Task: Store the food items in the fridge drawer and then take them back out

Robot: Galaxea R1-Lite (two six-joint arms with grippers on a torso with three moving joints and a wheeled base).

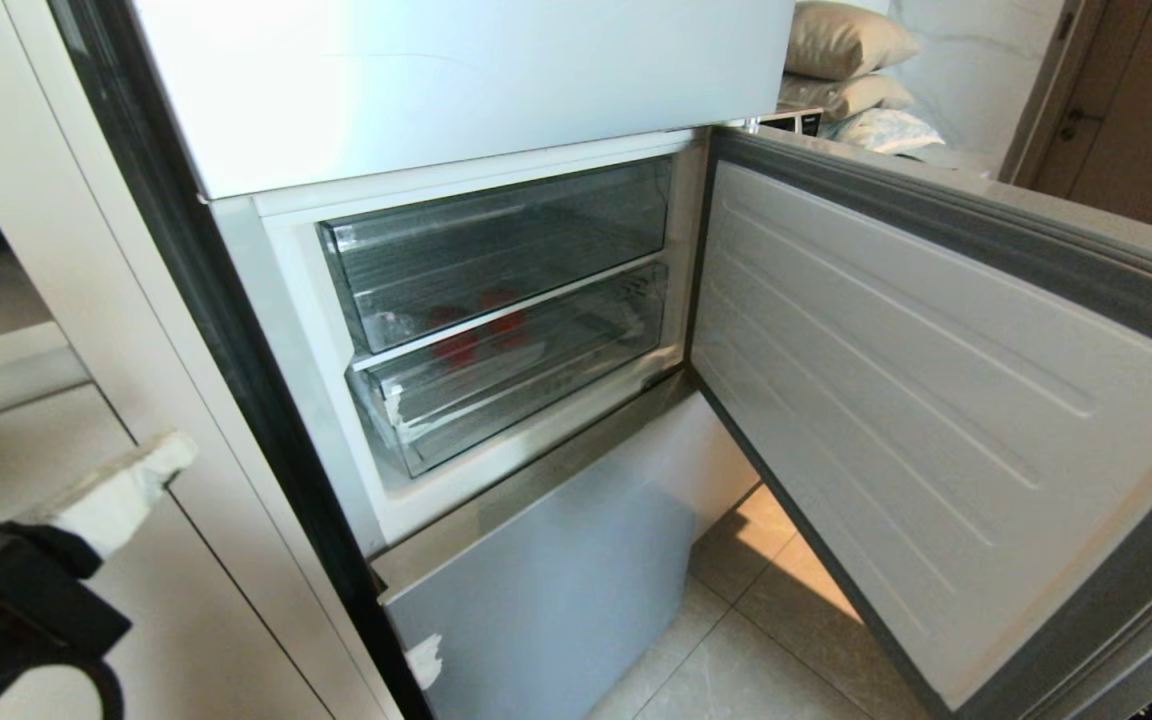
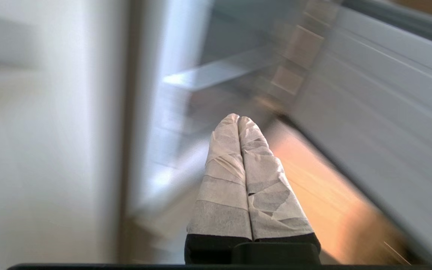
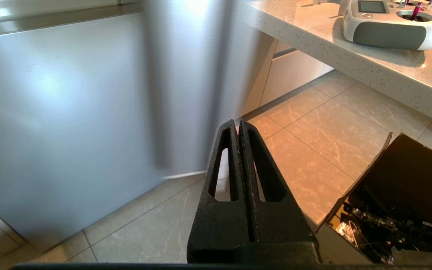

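The fridge's middle compartment stands open with two clear drawers pushed in. The lower, shallower fridge drawer (image 1: 526, 385) sits under a taller-fronted clear drawer (image 1: 496, 245). Red food items (image 1: 481, 325) show dimly through the clear fronts near the strip between the drawers; I cannot tell which drawer holds them. My left gripper (image 1: 168, 457) (image 2: 237, 117), its fingers wrapped in white tape, is shut on nothing, low at the left and well short of the fridge. My right gripper (image 3: 237, 123) is shut and empty, hanging above the tiled floor; the head view does not show it.
The compartment door (image 1: 936, 400) swings wide open to the right. Below is a closed grey fridge door (image 1: 556, 590). A stone counter (image 3: 351, 48) carries a remote controller (image 3: 388, 22). An open cardboard box (image 3: 407, 198) stands on the floor by the right arm.
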